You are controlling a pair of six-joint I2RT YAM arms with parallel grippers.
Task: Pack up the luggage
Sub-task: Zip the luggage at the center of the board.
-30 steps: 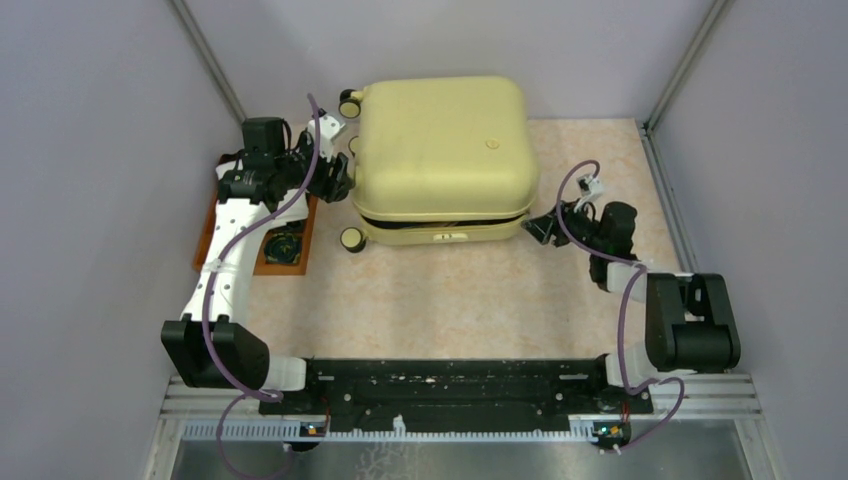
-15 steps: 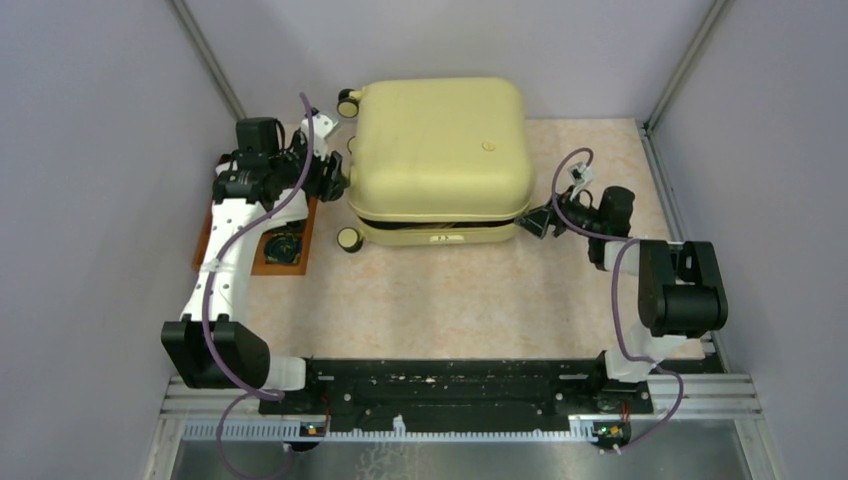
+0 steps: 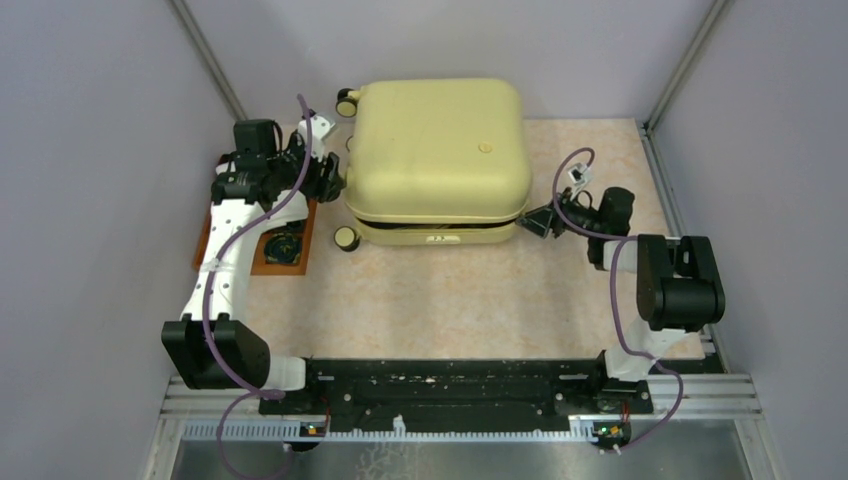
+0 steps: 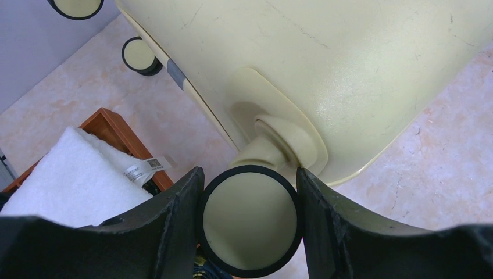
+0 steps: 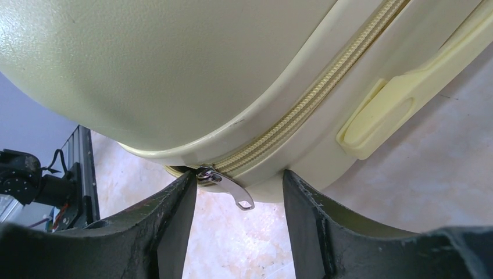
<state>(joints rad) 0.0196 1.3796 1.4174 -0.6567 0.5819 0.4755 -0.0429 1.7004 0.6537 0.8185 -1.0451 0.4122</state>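
top external view: the large pale yellow hard-shell suitcase (image 3: 435, 150) lies flat, lid down, at the far middle of the pinkish marbled table (image 3: 450, 300), an arm at each side.
left wrist view: the left gripper (image 4: 250, 197) is clamped on a black-rimmed cream wheel (image 4: 250, 224) at the case's corner, both fingers (image 4: 174, 221) pressed to its rim; a brown wooden tray (image 4: 116, 131) holding a white fluffy cloth (image 4: 75, 174) sits just beside. on the other side, the right gripper (image 5: 238, 197) has its fingers (image 5: 174, 226) apart at the rounded corner, and a silver metal zipper pull (image 5: 229, 189) dangles in the gap, touching neither, at the end of the pale yellow zipper (image 5: 308, 99).
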